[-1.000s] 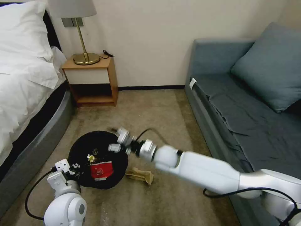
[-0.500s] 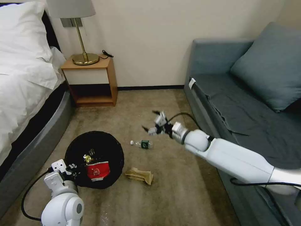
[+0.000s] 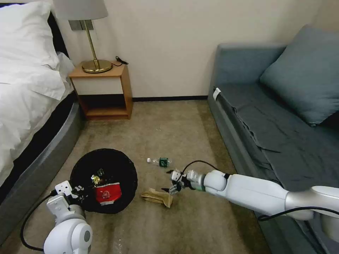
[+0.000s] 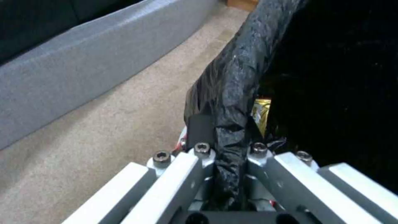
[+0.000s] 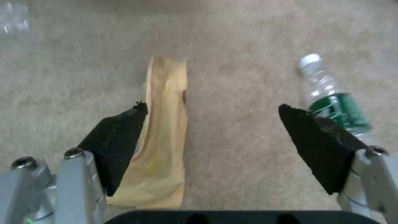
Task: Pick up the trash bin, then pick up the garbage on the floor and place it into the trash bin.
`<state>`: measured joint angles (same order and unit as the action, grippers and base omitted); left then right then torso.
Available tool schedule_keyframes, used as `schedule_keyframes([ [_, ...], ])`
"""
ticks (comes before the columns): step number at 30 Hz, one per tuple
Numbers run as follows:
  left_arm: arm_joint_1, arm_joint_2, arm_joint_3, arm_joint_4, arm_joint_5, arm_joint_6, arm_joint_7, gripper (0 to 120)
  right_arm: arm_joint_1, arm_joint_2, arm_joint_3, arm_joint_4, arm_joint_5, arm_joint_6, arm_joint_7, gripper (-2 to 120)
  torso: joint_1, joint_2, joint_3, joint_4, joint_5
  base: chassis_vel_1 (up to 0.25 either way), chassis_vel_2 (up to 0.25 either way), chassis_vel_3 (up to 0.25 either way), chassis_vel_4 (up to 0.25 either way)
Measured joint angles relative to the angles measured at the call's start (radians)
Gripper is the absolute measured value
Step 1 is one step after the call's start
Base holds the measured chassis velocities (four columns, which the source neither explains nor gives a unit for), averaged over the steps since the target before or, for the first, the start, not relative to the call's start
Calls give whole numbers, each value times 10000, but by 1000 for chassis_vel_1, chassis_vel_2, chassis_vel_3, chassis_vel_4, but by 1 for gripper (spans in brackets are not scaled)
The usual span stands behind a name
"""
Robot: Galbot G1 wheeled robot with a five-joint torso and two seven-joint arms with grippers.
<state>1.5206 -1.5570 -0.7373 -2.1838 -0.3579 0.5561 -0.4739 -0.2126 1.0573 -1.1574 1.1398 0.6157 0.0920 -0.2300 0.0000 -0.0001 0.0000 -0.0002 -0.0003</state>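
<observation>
Black liner, bin: the trash bin (image 3: 106, 165) was held up off the carpet at lower left of the head view, its crinkly bag covering the rim.
Bin contents: a red-and-white carton (image 3: 107, 193) and a brown-yellow wrapper (image 3: 95, 179) lay inside.
Left gripper (image 4: 226, 168): at the bin's near edge, lower left of the head view; fingers clamped on the bag-covered rim.
Right gripper (image 3: 173, 181): low over the carpet at lower centre, jaws spread wide and holding nothing.
Brown paper bag (image 3: 157, 197): flat on the carpet just right of the bin; in the right wrist view one finger (image 5: 118, 140) overlapped its edge.
Bottle (image 3: 160, 161): clear with green label, lying on its side above the paper bag, near the bin, apart from it.
Surroundings: bed at left, nightstand (image 3: 102, 90) at upper left, grey sofa (image 3: 268, 116) at right.
</observation>
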Motion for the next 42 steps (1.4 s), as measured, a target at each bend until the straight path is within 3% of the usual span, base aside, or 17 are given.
schedule_keyframes([
  [4, 7, -11, -16, -11, -5, -1, 0, 2, -76, 519, -115, -623, -61, 216, -37, 85, 0, 0, 0, 2, 2, 0, 0, 0, 0],
  [8, 38, -44, -53, -26, -12, -23, 1, 2, -269, 1599, -341, -1828, -231, 637, -142, 85, 0, 0, 0, 4, 3, 0, 0, 0, 0],
  [12, 53, -58, -79, -40, -20, -54, 1, 2, -440, 2030, -414, -2475, -335, 772, -190, 85, 0, 0, 0, 3, 3, 0, 0, 0, 0],
  [25, 111, -113, -57, -113, -1, -164, 2, 2, -860, 2323, -431, -3343, -494, 780, -230, 70, 0, 0, 0, 1, 2, 0, 0, 0, 0],
  [42, 138, -133, -76, -94, 49, -227, 1, 2, -908, 1876, -142, -2934, -597, 1178, -323, 7, 0, 0, 0, 1, 4, 0, 0, 0, 0],
])
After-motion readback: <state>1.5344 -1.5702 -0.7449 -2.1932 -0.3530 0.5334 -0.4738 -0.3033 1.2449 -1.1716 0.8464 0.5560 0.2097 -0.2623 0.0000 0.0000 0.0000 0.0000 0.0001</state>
